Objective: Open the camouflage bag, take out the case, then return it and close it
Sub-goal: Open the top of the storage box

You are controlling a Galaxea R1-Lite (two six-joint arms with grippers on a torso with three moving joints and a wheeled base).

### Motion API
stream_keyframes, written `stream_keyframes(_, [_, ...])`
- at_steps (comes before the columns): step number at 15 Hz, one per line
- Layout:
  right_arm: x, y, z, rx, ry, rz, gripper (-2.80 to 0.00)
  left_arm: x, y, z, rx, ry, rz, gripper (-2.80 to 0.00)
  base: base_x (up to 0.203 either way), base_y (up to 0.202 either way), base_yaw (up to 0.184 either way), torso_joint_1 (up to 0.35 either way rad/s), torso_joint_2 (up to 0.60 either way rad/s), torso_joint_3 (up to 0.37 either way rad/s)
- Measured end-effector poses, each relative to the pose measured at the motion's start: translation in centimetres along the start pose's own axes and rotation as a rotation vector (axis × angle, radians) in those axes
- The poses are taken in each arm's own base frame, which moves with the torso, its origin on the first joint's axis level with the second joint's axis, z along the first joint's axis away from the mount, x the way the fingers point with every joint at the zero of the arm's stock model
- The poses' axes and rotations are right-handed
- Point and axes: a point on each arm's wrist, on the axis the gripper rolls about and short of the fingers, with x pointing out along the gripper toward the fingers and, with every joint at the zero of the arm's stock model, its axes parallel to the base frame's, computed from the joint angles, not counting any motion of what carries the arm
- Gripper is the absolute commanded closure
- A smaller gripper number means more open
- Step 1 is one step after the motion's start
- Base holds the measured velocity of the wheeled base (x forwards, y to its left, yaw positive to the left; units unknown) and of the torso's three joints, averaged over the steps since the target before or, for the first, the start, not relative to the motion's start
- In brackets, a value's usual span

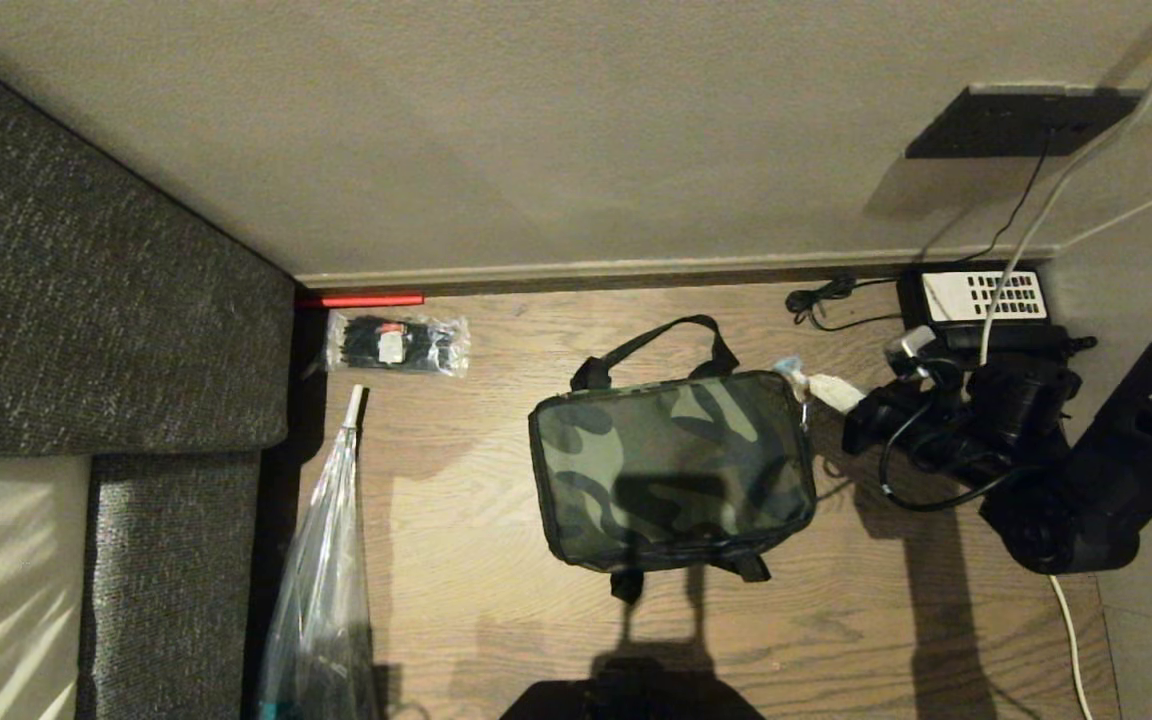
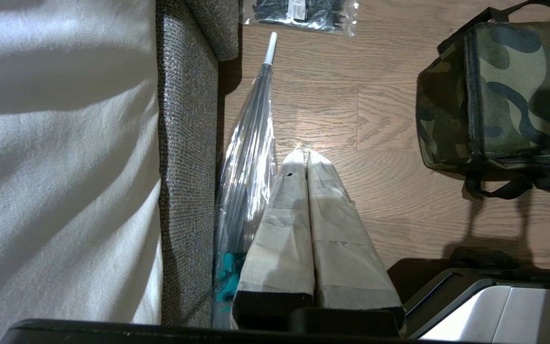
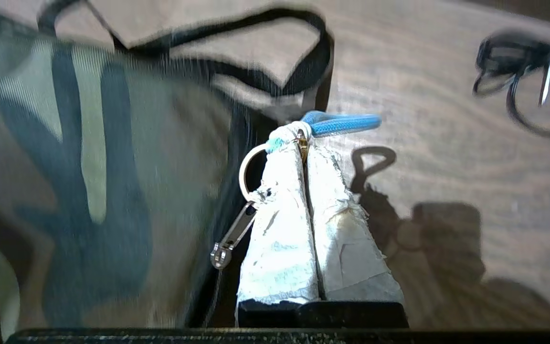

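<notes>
The camouflage bag (image 1: 671, 470) lies flat and shut on the wooden floor (image 1: 456, 520), between the grey sofa (image 1: 106, 300) and the black telephone (image 1: 981, 297); the case is not visible, presumably inside. The left gripper (image 2: 302, 155) hangs parked near the sofa, fingers pressed together, holding nothing. The right gripper (image 3: 302, 138) sits at the bag's far right corner, pinched tight on the blue cord loop (image 3: 339, 123) tied to the zipper pull (image 3: 233, 234). Opening appears to be the step in hand; next the pull likely needs dragging along the bag's edge.
</notes>
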Motion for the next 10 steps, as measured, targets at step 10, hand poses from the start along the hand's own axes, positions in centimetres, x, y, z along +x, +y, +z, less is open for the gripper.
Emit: stream_keyframes(10, [2.5, -0.3, 2.1, 0.01, -0.115, 0.012, 0.0, 0.0, 0.0, 0.0, 0.001, 0.0, 0.0, 0.0, 0.0, 0.0, 0.0, 0.0, 0.0, 0.0])
